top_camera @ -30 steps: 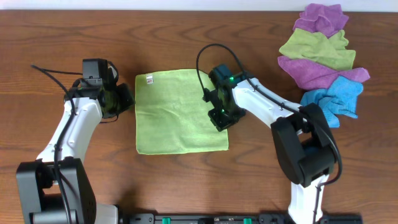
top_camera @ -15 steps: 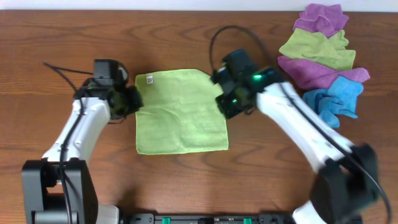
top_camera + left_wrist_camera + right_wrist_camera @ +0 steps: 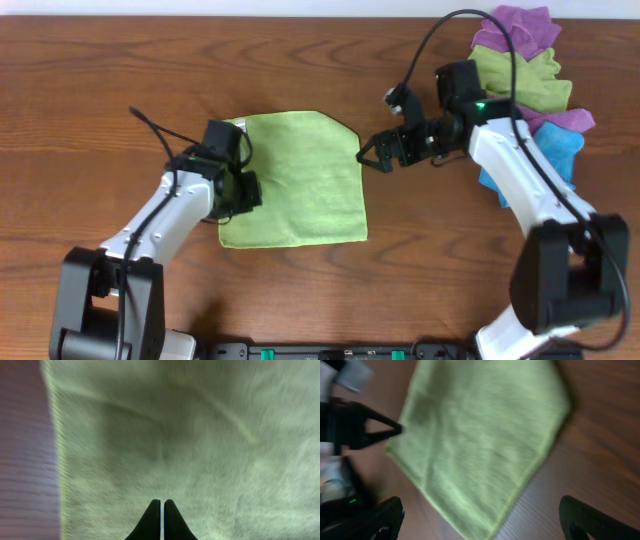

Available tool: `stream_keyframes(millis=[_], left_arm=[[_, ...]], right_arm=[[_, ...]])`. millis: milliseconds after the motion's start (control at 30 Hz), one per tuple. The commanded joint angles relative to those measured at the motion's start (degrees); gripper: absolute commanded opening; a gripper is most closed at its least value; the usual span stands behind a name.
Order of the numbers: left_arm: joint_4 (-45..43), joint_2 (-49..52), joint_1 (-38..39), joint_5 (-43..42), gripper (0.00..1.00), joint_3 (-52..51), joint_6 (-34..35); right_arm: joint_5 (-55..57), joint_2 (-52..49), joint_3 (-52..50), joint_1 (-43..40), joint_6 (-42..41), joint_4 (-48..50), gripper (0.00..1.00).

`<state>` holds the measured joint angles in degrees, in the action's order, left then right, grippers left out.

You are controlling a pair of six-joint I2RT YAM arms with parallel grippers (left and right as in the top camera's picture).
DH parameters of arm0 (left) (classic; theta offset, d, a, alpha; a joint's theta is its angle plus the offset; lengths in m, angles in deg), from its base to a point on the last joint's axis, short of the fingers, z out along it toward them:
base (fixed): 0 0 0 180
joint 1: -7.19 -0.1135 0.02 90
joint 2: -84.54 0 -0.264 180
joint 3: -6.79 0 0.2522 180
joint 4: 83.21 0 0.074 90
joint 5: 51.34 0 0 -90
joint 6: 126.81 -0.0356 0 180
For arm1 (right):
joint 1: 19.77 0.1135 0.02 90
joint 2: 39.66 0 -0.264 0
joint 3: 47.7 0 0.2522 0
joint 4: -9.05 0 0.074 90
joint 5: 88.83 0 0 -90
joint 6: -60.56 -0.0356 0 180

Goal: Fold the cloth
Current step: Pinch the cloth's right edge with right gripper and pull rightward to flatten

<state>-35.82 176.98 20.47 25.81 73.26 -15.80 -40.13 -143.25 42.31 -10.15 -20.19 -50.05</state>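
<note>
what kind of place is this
likely a robot test bench, not a home: left arm and right arm at a wooden table, one cloth spread out, spare cloths piled aside

i log white shells on the left arm (image 3: 160, 215) and right arm (image 3: 520, 170), with black joint housings and bases. a black cable (image 3: 430, 30) loops above the right wrist, beside a lit green lamp (image 3: 479, 104). the left gripper (image 3: 161, 504) has black, tapered fingers.

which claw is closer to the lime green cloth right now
Left. The left claw is shut and directly over the cloth, just inside its left edge. The right claw is open, just off the cloth's right edge near the upper corner, over bare wood.
</note>
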Motion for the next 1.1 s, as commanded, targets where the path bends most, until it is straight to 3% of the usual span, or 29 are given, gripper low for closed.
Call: stream_keyframes(millis=[0, 467, 1067], left_arm=[[-0.5, -0.7, 1.9, 1.0, 0.06, -0.2, 0.9], [-0.9, -0.7, 3.3, 4.5, 0.06, -2.2, 1.9], [-1.2, -0.6, 3.3, 5.8, 0.06, -4.0, 2.0]], right_arm=[[-11.4, -3.5, -0.6, 0.0, 3.2, 1.3, 0.99], [-12.5, -14.8, -0.6, -0.3, 3.1, 5.9, 0.99], [-9.9, -19.0, -0.6, -0.2, -2.9, 14.0, 0.99]])
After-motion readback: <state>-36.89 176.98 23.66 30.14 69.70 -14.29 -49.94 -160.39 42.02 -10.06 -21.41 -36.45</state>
